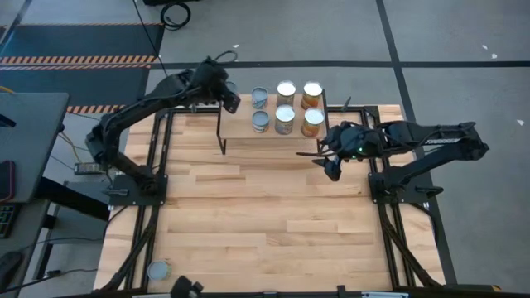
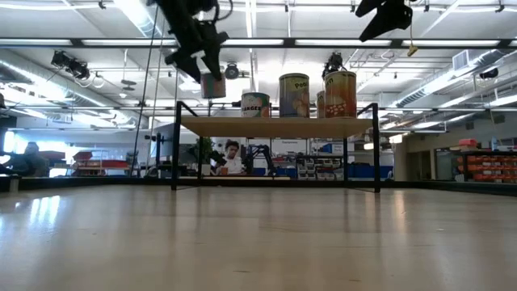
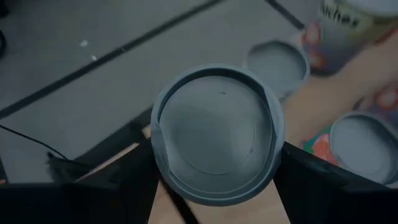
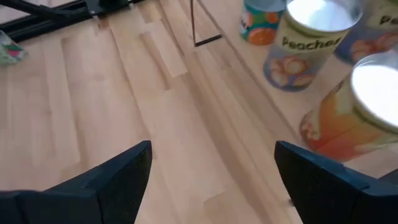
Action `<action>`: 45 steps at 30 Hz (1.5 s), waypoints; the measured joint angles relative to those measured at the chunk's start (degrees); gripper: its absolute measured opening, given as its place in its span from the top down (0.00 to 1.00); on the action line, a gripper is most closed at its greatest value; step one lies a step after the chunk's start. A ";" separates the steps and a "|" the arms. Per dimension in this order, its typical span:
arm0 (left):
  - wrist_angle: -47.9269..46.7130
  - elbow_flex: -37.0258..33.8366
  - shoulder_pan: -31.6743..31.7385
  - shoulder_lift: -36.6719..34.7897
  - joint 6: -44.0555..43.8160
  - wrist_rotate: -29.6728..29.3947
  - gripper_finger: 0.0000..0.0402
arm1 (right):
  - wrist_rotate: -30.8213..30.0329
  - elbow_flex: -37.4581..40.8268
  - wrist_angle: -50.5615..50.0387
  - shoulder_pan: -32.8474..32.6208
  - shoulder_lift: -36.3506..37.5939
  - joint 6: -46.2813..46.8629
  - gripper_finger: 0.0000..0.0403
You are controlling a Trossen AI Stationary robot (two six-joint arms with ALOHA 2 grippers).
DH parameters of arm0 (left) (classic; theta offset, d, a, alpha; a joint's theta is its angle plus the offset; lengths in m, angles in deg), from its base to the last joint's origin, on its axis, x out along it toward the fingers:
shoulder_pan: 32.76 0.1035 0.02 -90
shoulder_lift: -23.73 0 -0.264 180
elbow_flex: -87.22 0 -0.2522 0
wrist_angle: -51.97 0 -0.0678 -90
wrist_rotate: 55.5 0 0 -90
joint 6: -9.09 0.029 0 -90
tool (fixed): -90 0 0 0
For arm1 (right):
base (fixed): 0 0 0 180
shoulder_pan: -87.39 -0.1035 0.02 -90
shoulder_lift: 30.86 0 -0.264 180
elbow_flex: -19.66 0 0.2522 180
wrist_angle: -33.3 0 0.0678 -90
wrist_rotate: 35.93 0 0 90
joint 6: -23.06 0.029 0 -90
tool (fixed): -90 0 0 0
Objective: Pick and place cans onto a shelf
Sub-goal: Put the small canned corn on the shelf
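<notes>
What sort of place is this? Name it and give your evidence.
Probably a large workshop or warehouse-style hall: long ceiling lights, storage racks in the background, and hazard-striped floor marking beside the wooden table.

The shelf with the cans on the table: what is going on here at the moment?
The left gripper holds a can in the air above the left end of the shelf, not yet set down. Six cans already stand on the shelf, among them one labelled Peaches. The right gripper hangs open and empty over the table just right of the shelf. One more can waits at the table's near left corner.
</notes>
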 joint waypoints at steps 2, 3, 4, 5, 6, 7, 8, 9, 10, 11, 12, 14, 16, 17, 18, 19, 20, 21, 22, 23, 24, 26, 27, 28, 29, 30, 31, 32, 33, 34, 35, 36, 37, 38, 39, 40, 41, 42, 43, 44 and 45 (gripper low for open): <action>0.01 -0.02 -0.20 1.73 0.05 0.99 0.32 | 0.00 0.00 -0.01 -1.05 -0.49 2.02 0.14; 0.09 -0.02 -0.37 2.60 0.15 1.05 0.32 | 0.01 0.00 -0.06 -1.60 -0.71 2.77 0.14; 0.31 -0.02 -0.38 3.43 0.45 1.02 0.32 | 0.06 0.00 -0.13 -2.05 -0.89 3.30 0.14; 0.44 -0.02 -0.37 4.25 0.67 1.04 0.32 | 0.05 0.00 -0.11 -2.42 -1.09 3.84 0.14; 0.50 -0.02 -0.37 5.17 0.85 1.01 0.32 | 0.07 0.00 -0.09 -2.73 -1.27 4.27 0.14; 0.55 -0.02 -0.37 5.91 1.04 1.06 0.32 | 0.07 0.00 -0.13 -3.01 -1.44 4.59 0.14; 0.58 -0.04 -0.37 6.61 1.15 1.05 0.32 | 0.07 0.00 -0.15 -3.32 -1.62 4.88 0.14; 0.69 -0.04 -0.37 7.23 1.19 1.06 0.32 | 0.03 0.00 -0.15 -3.59 -1.73 5.09 0.14; 0.84 -0.04 -0.37 7.65 1.21 1.05 0.32 | 0.05 0.00 -0.15 -3.84 -1.77 5.15 0.14; 0.95 -0.04 -0.37 8.02 1.23 0.92 0.32 | 0.05 0.00 -0.15 -4.04 -1.77 5.24 0.14; 1.30 -0.04 -0.37 8.37 1.16 0.53 0.31 | 0.07 0.00 -0.15 -4.19 -1.77 5.42 0.14; 2.22 -0.04 -0.37 8.87 0.80 -0.34 0.30 | 0.09 0.00 -0.17 -4.37 -1.77 5.67 0.14; 2.73 -0.07 -0.37 8.97 0.67 -0.57 0.29 | 0.07 0.00 -0.15 -4.48 -1.77 5.68 0.14; 2.72 -0.07 -0.36 8.95 0.67 -0.65 0.28 | 0.07 0.00 -0.15 -4.46 -1.77 5.67 0.14; 2.69 -0.07 -0.35 8.93 0.67 -0.75 0.28 | 0.07 0.00 -0.15 -4.46 -1.77 5.66 0.14; 2.60 -0.07 -0.37 8.93 0.68 -0.95 0.28 | 0.07 0.00 -0.14 -4.46 -1.77 5.60 0.14; 2.57 -0.07 -0.34 8.93 0.72 -1.42 0.27 | 0.09 0.00 -0.15 -4.46 -1.77 5.47 0.14; 2.65 -0.07 -0.37 8.93 0.69 -2.08 0.27 | 0.09 0.00 -0.15 -4.46 -1.77 5.34 0.14; 3.01 -0.07 -0.37 8.93 0.60 -2.44 0.26 | 0.07 0.00 -0.15 -4.46 -1.77 5.26 0.14; 3.50 -0.07 -0.35 8.93 0.38 -2.44 0.26 | 0.07 0.00 -0.15 -4.46 -1.77 5.21 0.14; 4.06 -0.07 -0.32 8.93 0.14 -2.35 0.25 | 0.07 0.00 -0.15 -4.46 -1.77 5.21 0.14; 4.60 -0.07 -0.30 8.93 -0.39 -1.64 0.23 | 0.07 0.00 -0.13 -4.43 -1.77 5.10 0.14; 4.58 -0.07 -0.30 8.93 -0.72 -1.35 0.22 | 0.09 0.00 -0.15 -4.43 -1.77 5.10 0.14; 4.39 -0.07 -0.30 8.93 -0.87 -1.16 0.22 | 0.08 0.00 -0.15 -4.42 -1.77 5.09 0.14; 4.20 -0.07 -0.30 8.93 -0.88 -1.11 0.22 | 0.07 0.00 -0.15 -4.41 -1.77 5.10 0.14; 4.11 -0.07 -0.30 8.93 -0.88 -1.13 0.22 | 0.07 0.00 -0.15 -4.41 -1.77 5.10 0.14; 4.05 -0.07 -0.32 8.93 -0.88 -1.28 0.22 | 0.09 0.00 -0.15 -4.41 -1.77 5.10 0.14; 3.83 -0.07 -0.32 8.93 -0.87 -1.38 0.22 | 0.09 0.00 -0.13 -4.41 -1.77 5.10 0.14; 3.72 -0.07 -0.32 8.99 -0.86 -1.65 0.22 | 0.09 0.00 -0.13 -4.41 -1.77 5.10 0.14; 3.91 -0.07 -0.32 9.11 -0.92 -2.26 0.22 | 0.09 0.00 -0.13 -4.41 -1.77 5.10 0.14; 4.04 -0.07 -0.30 9.20 -1.19 -2.70 0.22 | 0.09 0.00 -0.13 -4.41 -1.77 5.10 0.14; 3.86 -0.07 -0.27 9.28 -1.46 -2.95 0.22 | 0.09 0.00 -0.13 -4.41 -1.77 5.10 0.14; 4.04 -0.07 -0.24 9.49 -1.71 -3.17 0.22 | 0.09 0.00 -0.15 -4.41 -1.77 5.11 0.14; 4.63 -0.07 -0.24 9.68 -1.73 -3.24 0.22 | 0.09 0.00 -0.13 -4.41 -1.77 5.14 0.14; 4.55 -0.07 -0.24 9.78 -1.79 -3.24 0.22 | 0.12 0.00 -0.14 -4.41 -1.77 5.39 0.14; 4.30 -0.11 -0.25 9.85 -1.89 -3.09 0.22 | 0.16 0.00 -0.15 -4.41 -1.77 5.74 0.14; 4.51 -0.11 -0.26 9.93 -2.11 -2.89 0.23 | 0.20 0.00 -0.15 -4.41 -1.77 5.99 0.14; 4.63 -0.11 -0.26 9.97 -2.42 -2.56 0.23 | 0.29 0.00 -0.13 -4.41 -1.79 6.08 0.14; 4.29 -0.11 -0.26 9.98 -2.64 -2.15 0.24 | 0.33 0.00 -0.15 -4.41 -1.79 6.12 0.14; 4.09 -0.11 -0.26 10.00 -2.95 -2.06 0.26 | 0.33 0.00 -0.15 -4.41 -1.79 6.12 0.14; 4.19 -0.11 -0.26 10.00 -3.61 -2.07 0.27 | 0.43 0.00 -0.13 -4.41 -1.79 6.15 0.14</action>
